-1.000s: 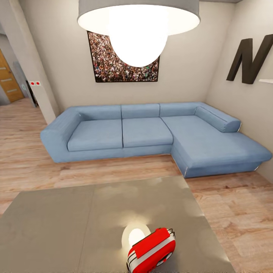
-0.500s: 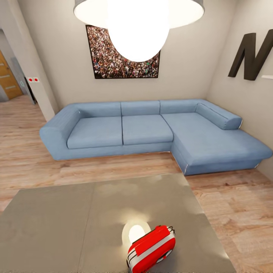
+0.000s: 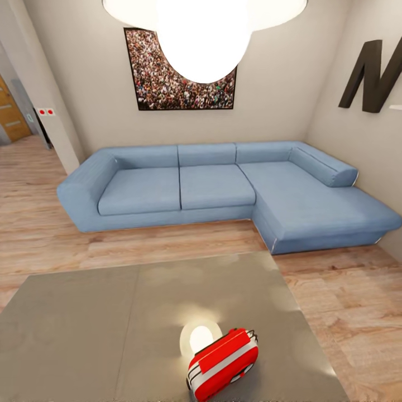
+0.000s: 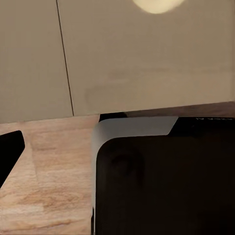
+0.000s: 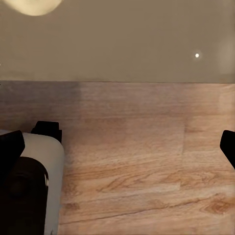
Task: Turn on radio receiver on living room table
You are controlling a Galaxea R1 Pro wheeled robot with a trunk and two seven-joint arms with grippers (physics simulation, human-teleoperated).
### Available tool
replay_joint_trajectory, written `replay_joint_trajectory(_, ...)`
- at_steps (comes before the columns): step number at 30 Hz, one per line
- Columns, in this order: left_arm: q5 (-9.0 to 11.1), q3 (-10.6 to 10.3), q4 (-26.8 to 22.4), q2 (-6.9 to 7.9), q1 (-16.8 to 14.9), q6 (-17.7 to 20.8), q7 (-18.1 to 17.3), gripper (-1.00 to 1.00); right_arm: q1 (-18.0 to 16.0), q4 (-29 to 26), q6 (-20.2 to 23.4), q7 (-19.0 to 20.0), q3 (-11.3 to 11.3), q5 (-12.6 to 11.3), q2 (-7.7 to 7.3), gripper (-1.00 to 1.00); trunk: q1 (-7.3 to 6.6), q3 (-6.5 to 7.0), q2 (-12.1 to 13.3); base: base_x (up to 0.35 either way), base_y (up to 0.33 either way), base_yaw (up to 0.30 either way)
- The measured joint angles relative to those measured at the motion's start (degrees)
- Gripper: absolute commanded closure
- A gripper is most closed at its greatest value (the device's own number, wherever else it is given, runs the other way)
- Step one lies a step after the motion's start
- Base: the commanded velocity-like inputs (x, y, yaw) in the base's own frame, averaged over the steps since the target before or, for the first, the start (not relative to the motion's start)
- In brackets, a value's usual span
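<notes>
Pretty clearly a home living room: big blue L-shaped sofa (image 3: pixel 223 190) against the far wall, framed crowd picture (image 3: pixel 181 70) above it, glowing pendant lamp (image 3: pixel 204 28), wood plank floor (image 3: pixel 44 234), low table (image 3: pixel 84 329) up close.

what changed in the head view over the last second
The whole picture shifted, so the camera moved, not the furniture: the robot seems to have tilted its view down. The pendant lamp now sits higher and is cut off more, and the radio receiver shows more fully. The radio lies in the same spot on the table, beside the lamp's reflection; sofa and picture are unchanged. Nothing was grasped.
</notes>
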Motion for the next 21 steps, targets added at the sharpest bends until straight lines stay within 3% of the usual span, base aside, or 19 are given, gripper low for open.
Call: replay_joint_trajectory(21, 0.0, 0.0, -0.2, 0.00, 0.0, 0.1, -0.4, -1.00, 0.0, 0.0, 0.1, 0.5, -0.1, 0.2, -0.17, -1.00, 0.00, -0.59, 0.0, 0.000, 0.000, 0.000)
